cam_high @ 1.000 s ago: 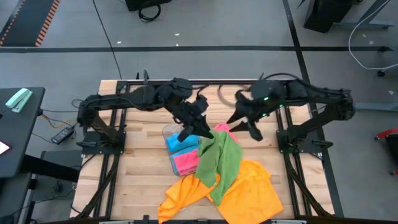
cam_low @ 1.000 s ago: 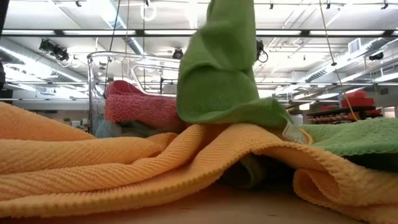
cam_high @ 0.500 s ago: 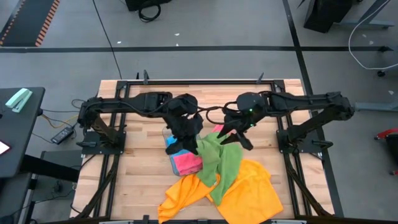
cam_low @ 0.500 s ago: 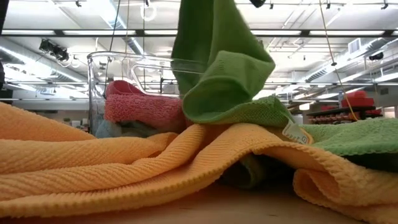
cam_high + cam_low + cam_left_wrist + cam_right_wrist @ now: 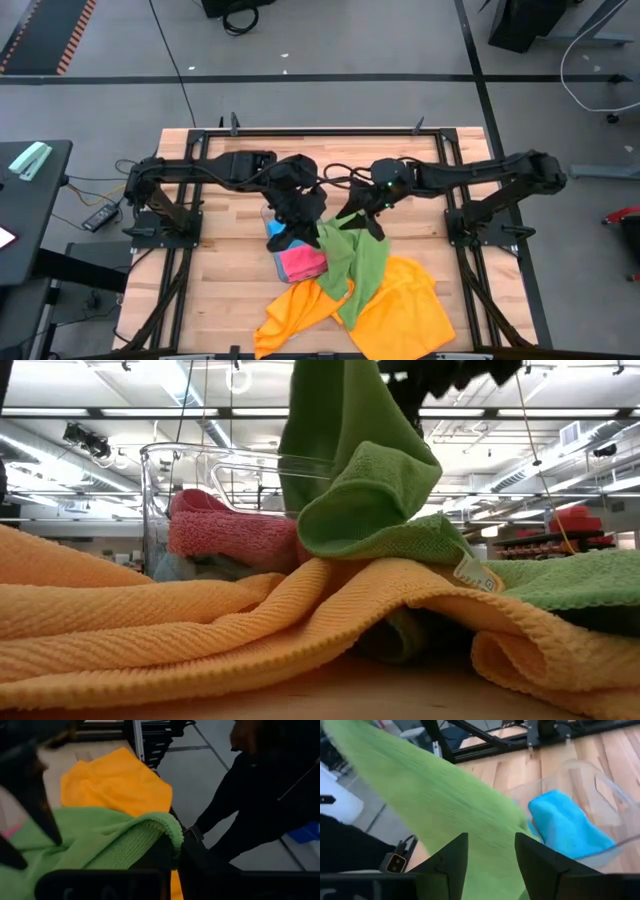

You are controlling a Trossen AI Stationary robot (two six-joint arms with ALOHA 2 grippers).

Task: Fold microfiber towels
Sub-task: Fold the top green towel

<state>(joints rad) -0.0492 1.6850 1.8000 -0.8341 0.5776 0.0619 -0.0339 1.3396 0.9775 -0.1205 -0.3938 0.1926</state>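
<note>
A green microfiber towel (image 5: 362, 265) is raised at its far end, while its lower part lies over an orange towel (image 5: 400, 310) near the front edge. My left gripper (image 5: 305, 228) is shut on the raised end. My right gripper (image 5: 358, 218) is open beside it, and its fingers (image 5: 451, 862) stand on either side of the green cloth (image 5: 445, 805); I cannot tell whether they touch it. A pink towel (image 5: 300, 262) and a blue towel (image 5: 285, 232) lie in a clear tray (image 5: 150, 490) under the grippers. My left gripper pinches the green towel's hemmed edge (image 5: 172, 832) between its two shut fingers, where the cloth is doubled over into a fold. The fingers slant downward. The held end hangs clear of the table, slack, and the towel's lower part (image 5: 420, 545) rests on the orange towel (image 5: 200, 630).
The orange towel sprawls in loose folds across the near right of the table. Another patch of green cloth (image 5: 570, 580) lies on it at the right. Bare wood (image 5: 215, 290) shows at the near left. Black frame rails (image 5: 320, 130) run along the table's far edge and sides.
My right gripper has come down and toward the table's left, up to the green towel's raised end. My left gripper has sunk a little and rolled, still shut on the towel. The raised cloth has sagged from a straight hang into a drooping fold.
</note>
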